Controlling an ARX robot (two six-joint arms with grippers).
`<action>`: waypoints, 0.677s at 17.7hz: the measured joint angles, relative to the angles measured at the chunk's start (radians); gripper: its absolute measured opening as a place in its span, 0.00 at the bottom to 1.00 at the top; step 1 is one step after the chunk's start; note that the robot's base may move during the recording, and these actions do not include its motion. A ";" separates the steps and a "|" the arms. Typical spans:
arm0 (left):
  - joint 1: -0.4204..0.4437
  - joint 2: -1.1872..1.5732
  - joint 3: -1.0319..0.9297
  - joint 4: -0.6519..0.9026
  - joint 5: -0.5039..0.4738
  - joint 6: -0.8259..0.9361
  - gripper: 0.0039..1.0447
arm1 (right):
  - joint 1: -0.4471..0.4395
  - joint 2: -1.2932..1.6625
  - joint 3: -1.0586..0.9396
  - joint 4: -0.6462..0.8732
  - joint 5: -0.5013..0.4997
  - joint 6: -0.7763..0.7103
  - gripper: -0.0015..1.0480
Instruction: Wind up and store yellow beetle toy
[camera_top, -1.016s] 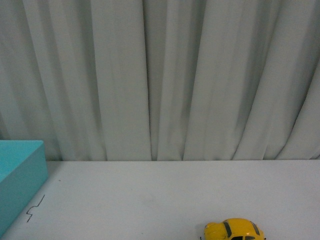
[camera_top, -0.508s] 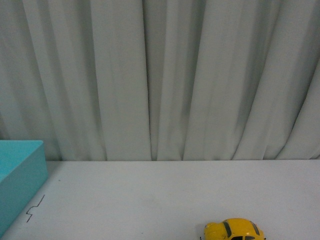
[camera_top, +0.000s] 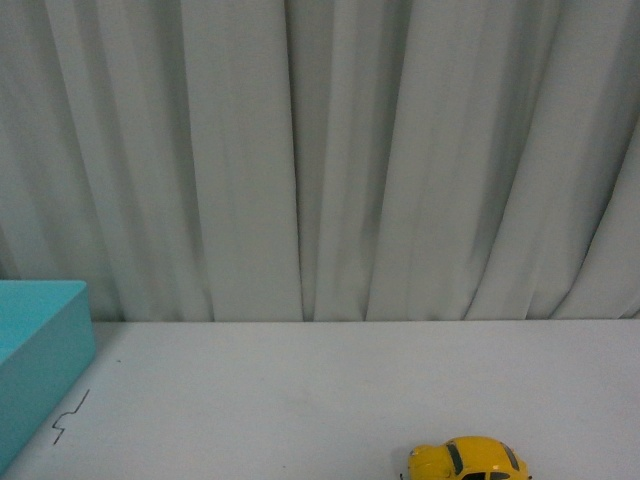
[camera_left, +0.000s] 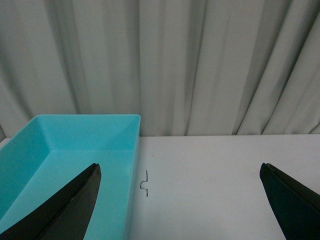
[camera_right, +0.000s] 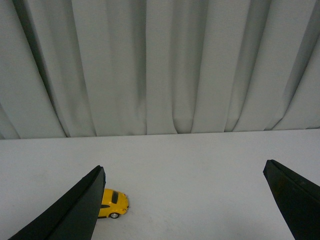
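At the far left of the front view, a turquoise box (camera_top: 40, 360) is seen resting on the white tabletop (camera_top: 300, 390), with only its corner inside the frame. Just beside it, a thin dark squiggle (camera_top: 70, 415) is marked on the tabletop; it cannot be read as any letter or word. A pale pleated curtain (camera_top: 320, 150) is hung behind the whole width of the scene. Right of centre, at the lower edge of the front view, the yellow beetle toy (camera_top: 468, 460) is found upright on the tabletop, well apart from the box and cut off by the frame. In the left wrist view, the left gripper (camera_left: 178, 167) is shown with its two dark fingers (camera_left: 70, 205) spread wide apart and nothing between them; one finger is seen over the open interior of the box (camera_left: 75, 145), and the squiggle (camera_left: 145, 182) lies just beside the box wall. In the right wrist view, the right gripper (camera_right: 183, 166) is likewise held wide apart and holding nothing, while the toy (camera_right: 113, 203) is partly hidden behind one of its fingers (camera_right: 75, 210).
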 joint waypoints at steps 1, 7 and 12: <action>0.000 0.000 0.000 0.000 0.000 0.000 0.94 | 0.000 0.000 0.000 0.000 0.000 0.000 0.94; 0.000 0.000 0.000 0.000 0.000 0.000 0.94 | 0.000 0.000 0.000 0.000 0.000 0.000 0.94; 0.000 0.000 0.000 0.000 -0.001 0.000 0.94 | 0.112 0.121 0.029 -0.047 0.263 0.135 0.94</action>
